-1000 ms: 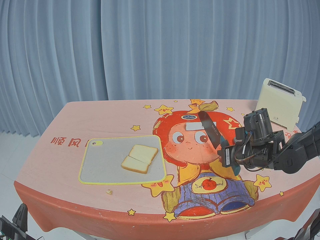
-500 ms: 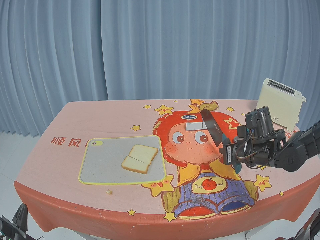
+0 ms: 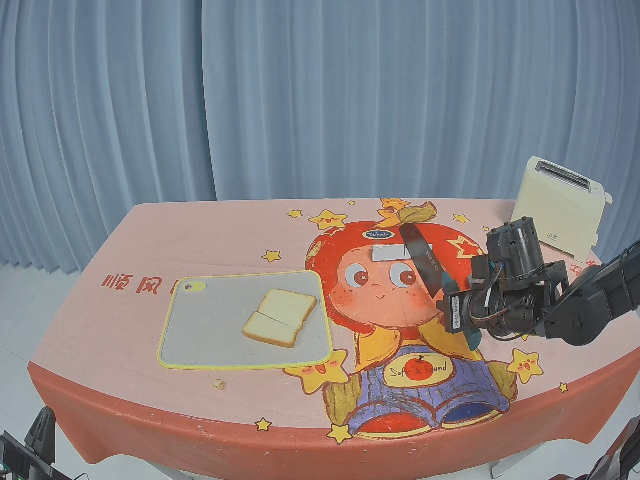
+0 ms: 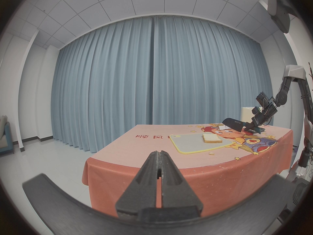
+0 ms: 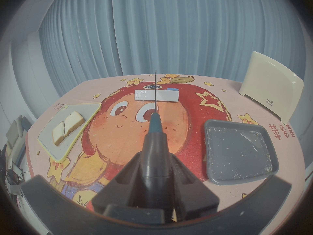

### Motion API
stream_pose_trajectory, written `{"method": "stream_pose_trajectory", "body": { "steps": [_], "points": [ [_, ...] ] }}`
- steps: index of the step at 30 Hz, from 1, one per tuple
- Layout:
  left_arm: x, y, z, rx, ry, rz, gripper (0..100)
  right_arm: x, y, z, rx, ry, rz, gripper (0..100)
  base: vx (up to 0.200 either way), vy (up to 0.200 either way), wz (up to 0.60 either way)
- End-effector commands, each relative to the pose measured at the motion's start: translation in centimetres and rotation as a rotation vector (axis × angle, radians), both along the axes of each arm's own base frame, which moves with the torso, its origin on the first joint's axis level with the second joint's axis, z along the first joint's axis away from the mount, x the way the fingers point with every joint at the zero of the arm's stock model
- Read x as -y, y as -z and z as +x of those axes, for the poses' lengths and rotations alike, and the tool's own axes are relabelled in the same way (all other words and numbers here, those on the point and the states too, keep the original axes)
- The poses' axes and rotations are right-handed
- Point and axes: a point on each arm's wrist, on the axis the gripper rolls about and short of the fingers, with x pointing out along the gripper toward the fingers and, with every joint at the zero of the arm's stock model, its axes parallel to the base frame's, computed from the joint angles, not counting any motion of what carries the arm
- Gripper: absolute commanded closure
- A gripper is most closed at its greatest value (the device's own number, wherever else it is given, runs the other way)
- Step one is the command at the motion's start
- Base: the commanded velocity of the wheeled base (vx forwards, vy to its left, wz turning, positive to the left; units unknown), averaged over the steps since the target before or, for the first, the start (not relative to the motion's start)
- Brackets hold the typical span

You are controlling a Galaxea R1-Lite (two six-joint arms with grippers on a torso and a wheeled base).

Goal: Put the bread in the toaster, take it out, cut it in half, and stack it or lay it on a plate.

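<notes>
The right gripper (image 3: pixel 459 309) is clamped on the teal handle of a dark-bladed kitchen knife (image 3: pixel 420 256), holding it above the right part of the pink cartoon-printed tablecloth (image 3: pixel 167 235), blade slanting up and away. The two pale halves of the cut bread slice (image 3: pixel 280 316) lie side by side on the grey, yellow-rimmed cutting board (image 3: pixel 200 328), well apart from the knife. The cream toaster (image 3: pixel 560 207) stands at the far right, near a grey rectangular tray (image 5: pixel 241 147). The left gripper (image 4: pixel 158 172) hangs low beyond the cloth's left edge, fingers pressed together on nothing.
</notes>
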Motion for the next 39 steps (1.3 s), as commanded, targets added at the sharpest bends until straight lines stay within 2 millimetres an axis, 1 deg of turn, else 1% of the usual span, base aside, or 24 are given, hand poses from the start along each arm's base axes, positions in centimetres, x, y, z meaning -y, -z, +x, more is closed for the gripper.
{"method": "stream_pose_trajectory", "body": {
  "steps": [1, 13, 17, 27, 39],
  "points": [
    [0.00, 0.49, 0.14, -0.019, -0.001, 0.000, 100, -0.16, 0.31, 0.04, -0.008, -0.003, -0.005, 100, 0.000, 0.000, 0.00],
    [0.00, 0.49, 0.14, -0.019, -0.001, 0.000, 100, -0.22, 0.41, 0.05, -0.011, -0.005, -0.006, 100, 0.000, 0.000, 0.00],
    [0.00, 0.49, 0.14, -0.019, -0.001, 0.000, 100, -0.30, 0.75, 0.20, -0.019, -0.004, -0.010, 100, 0.000, 0.000, 0.00],
    [0.00, 0.49, 0.14, -0.019, -0.001, 0.000, 100, -0.72, 0.88, 0.35, -0.026, 0.010, 0.013, 100, 0.000, 0.000, 0.00],
    [0.00, 0.49, 0.14, -0.019, -0.001, -0.002, 100, -0.34, -0.01, 0.34, -0.007, 0.015, 0.028, 100, 0.000, 0.000, 0.00]
  ]
}}
